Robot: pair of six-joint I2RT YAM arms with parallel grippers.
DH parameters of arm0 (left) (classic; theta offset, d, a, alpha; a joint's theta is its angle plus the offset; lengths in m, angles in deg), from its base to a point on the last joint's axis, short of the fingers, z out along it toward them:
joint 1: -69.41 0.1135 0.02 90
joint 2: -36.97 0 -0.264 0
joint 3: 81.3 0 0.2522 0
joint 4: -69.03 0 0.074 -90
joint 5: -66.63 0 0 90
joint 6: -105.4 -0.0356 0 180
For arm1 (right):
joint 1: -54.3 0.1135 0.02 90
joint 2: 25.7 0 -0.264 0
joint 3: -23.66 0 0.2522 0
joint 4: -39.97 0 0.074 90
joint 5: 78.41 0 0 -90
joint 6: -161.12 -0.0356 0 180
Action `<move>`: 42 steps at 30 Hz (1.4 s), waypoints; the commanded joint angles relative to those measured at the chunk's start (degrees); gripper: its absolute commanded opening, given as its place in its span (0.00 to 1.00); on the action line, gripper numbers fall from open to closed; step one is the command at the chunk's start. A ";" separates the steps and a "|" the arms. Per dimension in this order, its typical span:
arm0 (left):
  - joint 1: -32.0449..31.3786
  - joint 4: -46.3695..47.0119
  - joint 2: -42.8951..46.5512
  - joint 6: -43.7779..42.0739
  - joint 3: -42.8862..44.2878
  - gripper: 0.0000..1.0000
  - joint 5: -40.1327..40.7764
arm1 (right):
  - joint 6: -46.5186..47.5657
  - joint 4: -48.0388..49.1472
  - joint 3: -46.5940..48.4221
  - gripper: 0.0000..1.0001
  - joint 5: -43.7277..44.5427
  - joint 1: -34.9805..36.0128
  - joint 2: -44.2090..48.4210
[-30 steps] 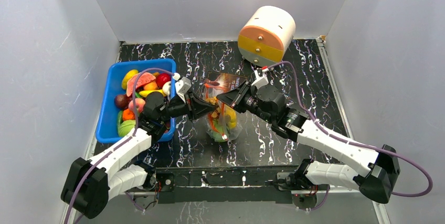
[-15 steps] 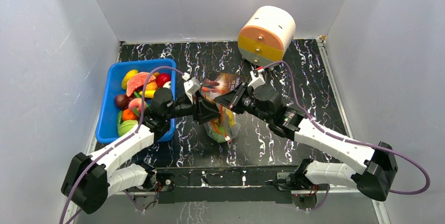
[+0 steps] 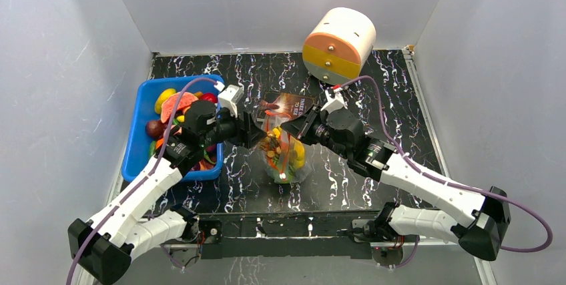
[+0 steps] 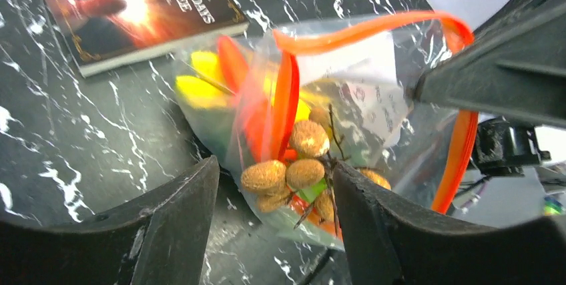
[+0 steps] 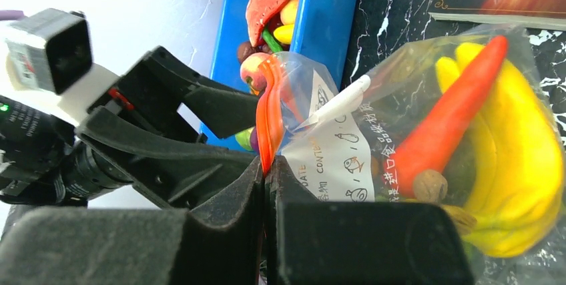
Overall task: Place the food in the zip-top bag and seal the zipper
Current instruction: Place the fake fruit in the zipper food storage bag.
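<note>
right end effector [image 5: 267, 165] is pinched shut on the zipper [image 5: 270, 115], holding the zip-top bag [image 3: 284, 158] up on the table [image 3: 200, 71] between the arms. left end effector [image 4: 275, 168] gapes empty at its mouth. filling step, likely; next calls for more food [image 3: 175, 103] from the blue bin [image 3: 137, 145].

The zip-top bag [image 3: 284, 158] is clear, its zipper [image 4: 374, 26] red-orange, the bin [image 3: 137, 131] blue, the table [image 3: 374, 78] black veined white.
</note>
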 commanded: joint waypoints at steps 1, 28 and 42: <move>-0.16 -2.14 2.48 5.43 -2.19 0.63 -6.79 | 0.61 5.20 2.66 0.00 1.56 0.14 3.19; -3.87 19.46 -4.63 14.34 -8.17 0.00 -9.15 | -2.08 9.19 0.82 0.00 -6.57 0.17 -0.80; -4.05 -1.89 -6.41 5.52 5.83 0.45 2.15 | 4.17 2.58 3.74 0.00 -4.85 0.07 -1.54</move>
